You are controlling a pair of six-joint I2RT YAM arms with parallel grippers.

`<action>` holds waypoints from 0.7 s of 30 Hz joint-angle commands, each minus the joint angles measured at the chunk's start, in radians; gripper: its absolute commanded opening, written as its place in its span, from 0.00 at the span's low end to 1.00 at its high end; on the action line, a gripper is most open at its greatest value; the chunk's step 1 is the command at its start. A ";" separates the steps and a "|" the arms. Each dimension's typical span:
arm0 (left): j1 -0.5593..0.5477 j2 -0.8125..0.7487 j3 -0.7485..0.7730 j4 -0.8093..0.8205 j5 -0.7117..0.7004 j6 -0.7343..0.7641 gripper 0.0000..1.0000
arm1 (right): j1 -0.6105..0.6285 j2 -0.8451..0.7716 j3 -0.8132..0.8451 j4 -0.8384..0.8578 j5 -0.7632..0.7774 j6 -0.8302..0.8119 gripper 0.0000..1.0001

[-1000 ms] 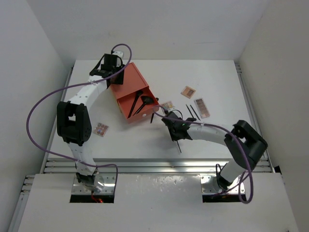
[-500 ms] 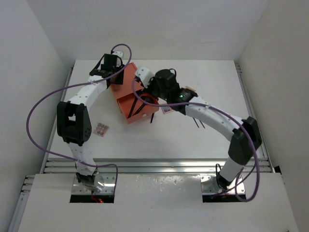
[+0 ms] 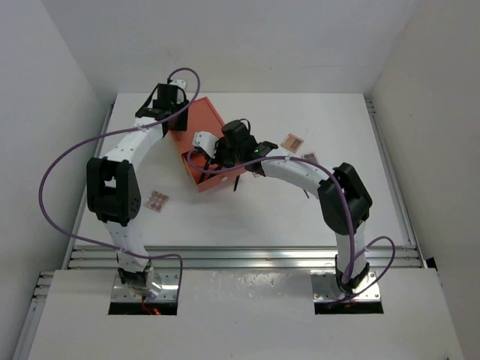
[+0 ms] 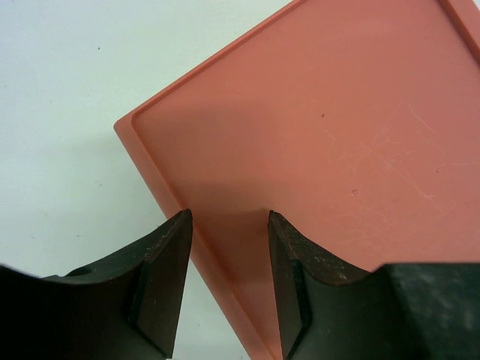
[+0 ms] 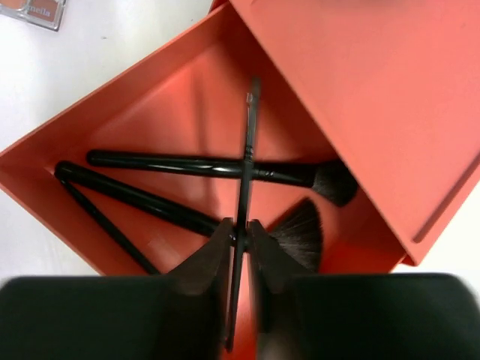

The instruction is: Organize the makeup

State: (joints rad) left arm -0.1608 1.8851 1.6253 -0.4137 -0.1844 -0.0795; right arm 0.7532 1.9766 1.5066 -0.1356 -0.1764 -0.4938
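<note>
Orange-red box (image 3: 201, 124) is shown just left of centre, toward the back, its drawer (image 5: 150, 112) pulled open toward the near right. The left gripper (image 4: 229, 225) is spread apart over the lid's edge. The right gripper (image 5: 240, 229), brought across from the near middle within the last second, is clamped on a thin black stick (image 5: 248, 142) above brushes (image 5: 187, 166) already stowed; release is judged next. Palettes (image 3: 292, 142) are left outside, and the lettering on one cannot be read.

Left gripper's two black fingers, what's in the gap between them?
The left wrist view shows the edge of the orange-red box running through the gap in the left gripper, with a sliver of white table beside it.
</note>
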 commanded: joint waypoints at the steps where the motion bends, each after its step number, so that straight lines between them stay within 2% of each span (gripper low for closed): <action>1: 0.015 -0.021 -0.004 0.024 -0.007 0.004 0.50 | -0.008 -0.027 0.009 0.036 -0.025 0.001 0.20; 2: 0.015 -0.021 -0.004 0.024 -0.007 0.004 0.50 | -0.006 -0.028 0.018 0.042 -0.015 0.014 0.32; 4: 0.015 -0.021 -0.004 0.024 0.002 0.004 0.50 | -0.006 -0.033 0.047 0.047 0.005 0.037 0.43; 5: 0.015 -0.021 -0.004 0.024 0.002 0.004 0.50 | -0.008 -0.032 0.059 0.053 0.014 0.058 0.55; 8: 0.015 -0.012 -0.004 0.024 0.002 0.004 0.50 | -0.020 -0.047 0.109 0.060 0.040 0.133 0.64; 10: 0.015 -0.012 -0.004 0.015 0.002 0.004 0.50 | -0.032 -0.080 0.103 0.076 0.072 0.182 0.64; 11: 0.015 -0.012 -0.004 0.015 0.002 0.004 0.50 | -0.050 -0.122 0.068 0.102 0.093 0.258 0.64; 13: 0.015 -0.012 -0.004 0.015 0.002 0.004 0.50 | -0.107 -0.200 -0.032 0.129 0.117 0.424 0.63; 14: 0.015 -0.012 -0.004 0.015 0.002 0.004 0.50 | -0.124 -0.290 -0.069 0.125 0.127 0.460 0.61; 15: 0.015 -0.012 -0.004 0.015 0.002 0.004 0.50 | -0.155 -0.315 -0.189 0.126 0.141 0.541 0.57; 18: 0.015 -0.021 -0.004 0.015 0.002 0.004 0.50 | -0.219 -0.441 -0.375 0.051 0.285 0.613 0.46; 21: 0.015 -0.021 -0.004 0.015 0.020 0.004 0.50 | -0.284 -0.521 -0.524 -0.028 0.322 0.670 0.46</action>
State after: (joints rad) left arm -0.1558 1.8851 1.6253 -0.4133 -0.1814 -0.0792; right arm 0.4957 1.4906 1.1011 -0.0811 0.0547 0.0322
